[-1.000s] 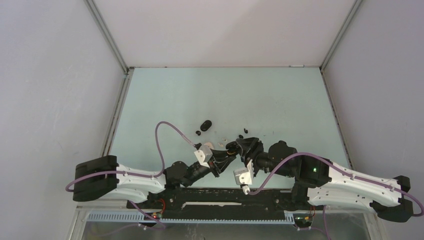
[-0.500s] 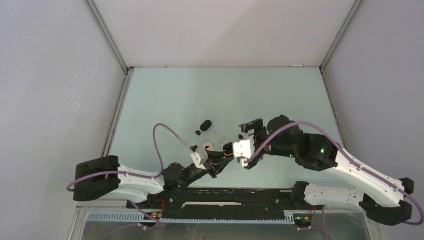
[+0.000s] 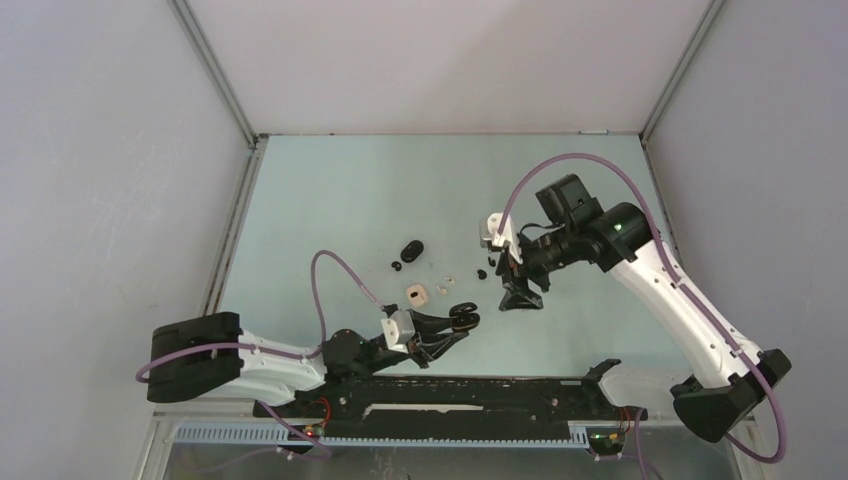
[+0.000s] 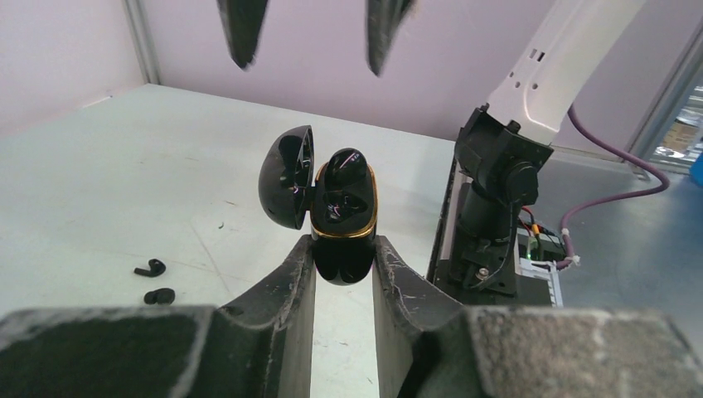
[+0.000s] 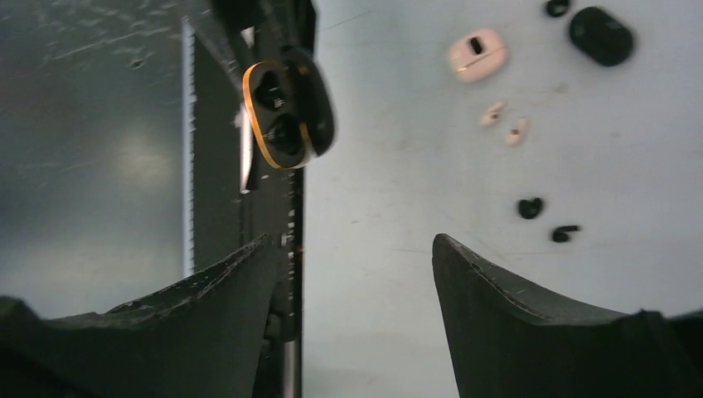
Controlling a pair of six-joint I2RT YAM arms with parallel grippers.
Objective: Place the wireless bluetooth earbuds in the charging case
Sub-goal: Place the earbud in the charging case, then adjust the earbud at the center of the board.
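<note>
Two black bean-sized plastic earbuds [image 5: 530, 207] lie loose and close together on the pale green table [image 3: 380, 190]. A third black bud [image 4: 344, 166] looks seated in the upper socket of the glossy black oval charging case [image 4: 341, 217], which is gold-rimmed with its lid swung open. The left gripper [image 4: 343, 242] is clenched on the case's lower body and holds it off the table, sockets facing the other arm, presumably so a bud can go straight in. The right gripper [image 5: 352, 249] hangs above the table near the loose pair, jaws spread, nothing between them; probably set to fetch one. Farther out sit two whitish buds [image 5: 494, 112], a cream pebble-shaped case [image 5: 476, 54] and a closed black oval case [image 5: 600, 35].
</note>
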